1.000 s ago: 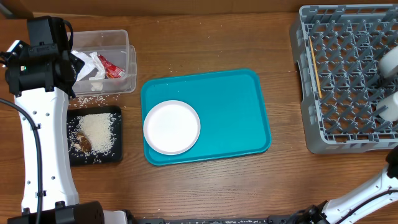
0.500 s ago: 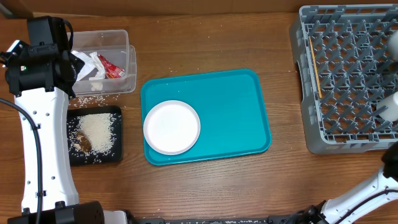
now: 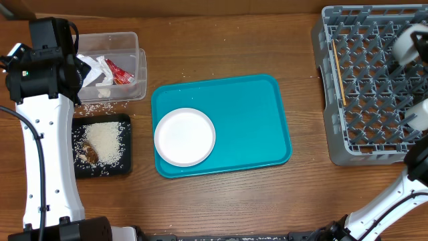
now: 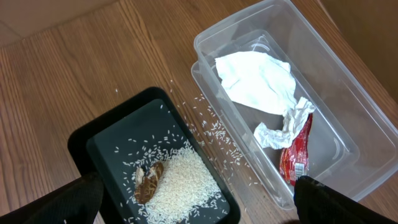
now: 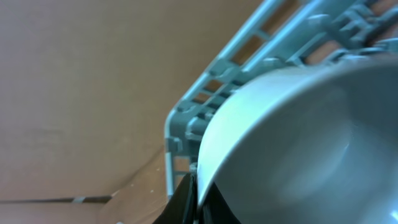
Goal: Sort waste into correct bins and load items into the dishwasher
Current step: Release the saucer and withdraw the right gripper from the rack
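At ten o'clock the clear tub (image 3: 130, 39) holds the napkin (image 4: 255, 81) and red wrapper (image 4: 295, 155). At eight o'clock the black tray (image 3: 124, 167) has rice and scraps (image 4: 148, 183). The left gripper (image 4: 198, 183) hangs wide open above both, empty. Waste looks sorted, bar stray grains. The plate (image 3: 184, 136) waits on the teal tray (image 3: 247, 120). At three o'clock the dish rack (image 3: 361, 144) carries chopsticks (image 3: 338, 70), and over it the right gripper (image 5: 194, 202) pinches a white bowl (image 5: 298, 143) by its rim.

Napkin (image 4: 252, 81), red wrapper (image 4: 296, 155) in clear tub (image 4: 206, 45); rice (image 4: 183, 180) in black tray (image 4: 112, 146) — white bowl (image 5: 298, 124) at grey rack (image 3: 320, 63).
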